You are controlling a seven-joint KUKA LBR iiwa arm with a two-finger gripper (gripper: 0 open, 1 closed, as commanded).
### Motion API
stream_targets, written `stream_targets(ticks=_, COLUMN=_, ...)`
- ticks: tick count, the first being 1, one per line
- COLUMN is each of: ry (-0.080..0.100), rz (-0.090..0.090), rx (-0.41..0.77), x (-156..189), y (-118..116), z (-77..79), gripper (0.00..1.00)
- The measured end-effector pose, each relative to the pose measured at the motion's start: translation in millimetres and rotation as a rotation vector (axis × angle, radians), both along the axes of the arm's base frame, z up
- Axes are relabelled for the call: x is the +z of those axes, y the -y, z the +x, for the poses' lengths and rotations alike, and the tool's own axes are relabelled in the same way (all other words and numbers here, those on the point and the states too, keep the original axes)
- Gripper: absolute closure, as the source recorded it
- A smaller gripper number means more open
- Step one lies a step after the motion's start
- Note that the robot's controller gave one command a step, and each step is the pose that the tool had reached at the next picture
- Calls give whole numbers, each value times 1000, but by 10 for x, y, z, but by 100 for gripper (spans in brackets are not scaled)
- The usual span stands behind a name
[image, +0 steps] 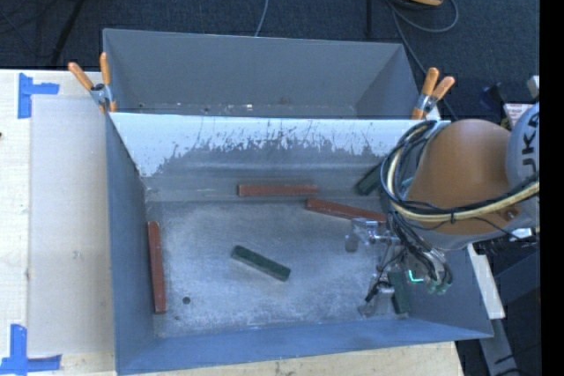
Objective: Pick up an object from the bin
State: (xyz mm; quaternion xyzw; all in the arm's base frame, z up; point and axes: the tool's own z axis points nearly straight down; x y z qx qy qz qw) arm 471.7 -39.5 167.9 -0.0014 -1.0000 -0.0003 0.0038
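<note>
Hanging low, well right of the green block (261, 263), the hand (379, 290) seems in the approach step; spread or pressed together, I cannot tell. Next it must settle around one thing.

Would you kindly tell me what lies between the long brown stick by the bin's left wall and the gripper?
In the camera view, a dark green block lies between the brown stick and the gripper, touching neither; otherwise bare bin floor.
</note>
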Motion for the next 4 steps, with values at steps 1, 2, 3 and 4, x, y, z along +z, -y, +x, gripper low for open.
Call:
stream_targets(ticks=1, ry=1, rz=1, rx=-182, x=-1016, y=-883, z=427, gripper=0)
stream_targets(ticks=2, ry=10, rz=2, rx=-223, x=-669, y=-1319, z=442, gripper=0)
stream_targets(ticks=3, ry=8, rz=-1, rx=-317, x=-659, y=-1382, z=534, gripper=0)
stream_targets(ticks=4, ry=3, rz=-5, rx=-560, x=-996, y=-1243, z=608, gripper=0)
